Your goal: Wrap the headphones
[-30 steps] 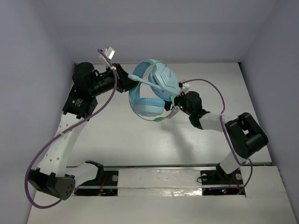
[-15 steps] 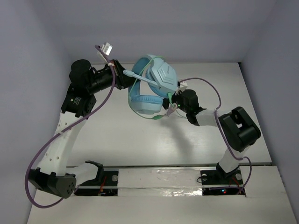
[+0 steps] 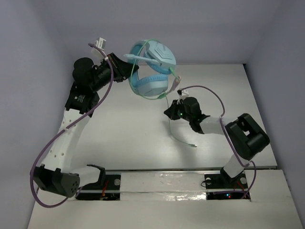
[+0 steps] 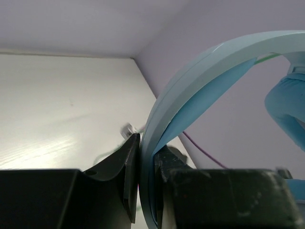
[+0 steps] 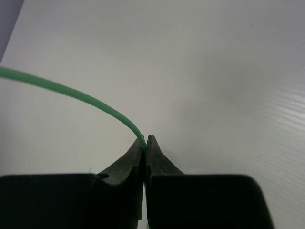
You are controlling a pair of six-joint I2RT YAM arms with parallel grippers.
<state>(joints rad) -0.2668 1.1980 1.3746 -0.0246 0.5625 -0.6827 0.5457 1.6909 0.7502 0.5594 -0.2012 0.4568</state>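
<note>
The left hand (image 4: 147,143) is shut tight on the band (image 4: 190,86) of the headphones (image 3: 151,71) and holds them high above the back of the bench (image 3: 124,138). The right hand (image 5: 145,139) is pinched shut on the thin green cable (image 5: 66,89), lower down, near the middle of the bench. I think the right hand should now carry the cable round the headphones in neat loops, pulling softly so it does not slip out or snap. The left arm (image 3: 71,129) reaches far up and back. The right arm (image 3: 243,138) bends low, its hand pointing left.
</note>
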